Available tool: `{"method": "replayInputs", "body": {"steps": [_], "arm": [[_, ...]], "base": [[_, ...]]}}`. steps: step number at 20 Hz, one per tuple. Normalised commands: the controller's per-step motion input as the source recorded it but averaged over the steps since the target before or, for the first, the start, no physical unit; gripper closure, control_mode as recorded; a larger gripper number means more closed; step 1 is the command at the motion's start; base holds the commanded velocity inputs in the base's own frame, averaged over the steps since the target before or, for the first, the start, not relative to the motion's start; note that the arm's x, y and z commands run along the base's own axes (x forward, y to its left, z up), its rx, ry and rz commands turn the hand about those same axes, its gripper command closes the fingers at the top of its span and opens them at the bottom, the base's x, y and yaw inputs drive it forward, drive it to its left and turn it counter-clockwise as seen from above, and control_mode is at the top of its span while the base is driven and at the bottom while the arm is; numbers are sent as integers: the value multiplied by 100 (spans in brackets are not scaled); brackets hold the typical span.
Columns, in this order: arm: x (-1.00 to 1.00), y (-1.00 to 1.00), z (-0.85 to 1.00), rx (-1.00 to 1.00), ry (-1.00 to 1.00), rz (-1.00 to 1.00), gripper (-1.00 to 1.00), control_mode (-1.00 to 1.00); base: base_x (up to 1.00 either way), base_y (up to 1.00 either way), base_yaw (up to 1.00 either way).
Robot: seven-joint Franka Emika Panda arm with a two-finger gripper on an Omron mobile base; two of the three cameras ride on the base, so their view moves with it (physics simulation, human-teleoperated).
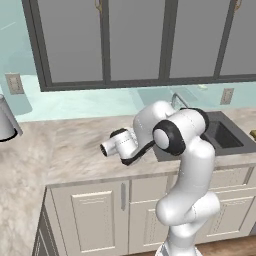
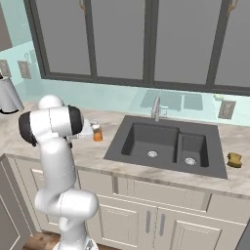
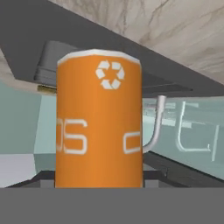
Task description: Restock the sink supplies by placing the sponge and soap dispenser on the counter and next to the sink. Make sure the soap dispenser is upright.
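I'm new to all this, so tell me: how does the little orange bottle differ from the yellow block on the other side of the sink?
The orange bottle stands tall left of the sink; the sponge lies low on its right. The bottle is bright orange with white markings; the sponge is dull yellow-olive. The bottle sits by the robot's claw; the sponge lies alone. Both rest on the counter.

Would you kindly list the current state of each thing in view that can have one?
soap dispenser: orange, upright, at the counter's surface left of the sink, between the gripper's fingers.
sponge: lying on the counter, right of the sink.
faucet: no water running.
upper cabinets: doors closed.
gripper: closed on the soap dispenser.
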Motion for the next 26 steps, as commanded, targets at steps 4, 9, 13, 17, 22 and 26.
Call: {"method": "replayInputs", "body": {"steps": [4, 9, 13, 17, 22, 26], "arm": [[7, 13, -16, -13, 0, -16, 100, -100], [4, -3, -32, -3, -5, -8, 100, -100], [-1, -20, -45, 2, -16, -7, 100, -100], [0, -14, -44, 1, -11, -8, 100, -100], [7, -5, -40, 11, -7, -2, 100, -100], [3, -13, -54, 17, -20, 0, 100, -100]], "base": [[0, 0, 0], [0, 0, 0], [0, 0, 0], [0, 0, 0], [0, 0, 0], [0, 0, 0]]}}
